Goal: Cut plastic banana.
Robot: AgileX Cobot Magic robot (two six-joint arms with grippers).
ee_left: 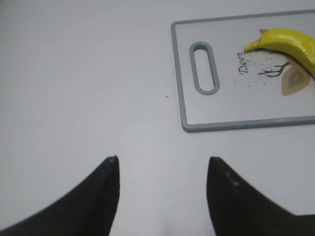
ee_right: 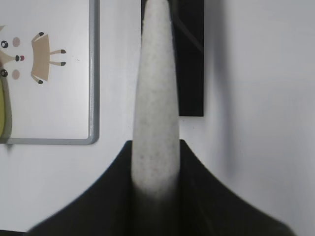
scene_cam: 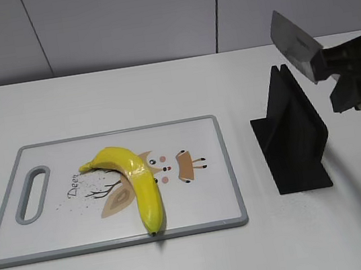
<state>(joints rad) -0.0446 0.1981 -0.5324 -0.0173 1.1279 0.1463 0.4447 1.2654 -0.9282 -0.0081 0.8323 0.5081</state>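
A glossy yellow plastic banana (scene_cam: 136, 182) lies curved on a white cutting board (scene_cam: 211, 202) with a grey rim, dark tip toward six o'clock, stem toward nine. At three o'clock from the board, a black knife stand (scene_cam: 294, 133) sits on the white surface (scene_cam: 186, 263). Above the stand, the right gripper (ee_right: 156, 172) has its fingers (ee_right: 202, 196) closed on a knife (scene_cam: 296, 46) with a pale speckled handle. The left gripper (ee_left: 162, 162), fingers (ee_left: 101, 196) spread apart and holding nothing, hovers at nine o'clock off the board.

banana (ee_left: 290, 46) cropped, knife (scene_cam: 296, 46) handle hidden
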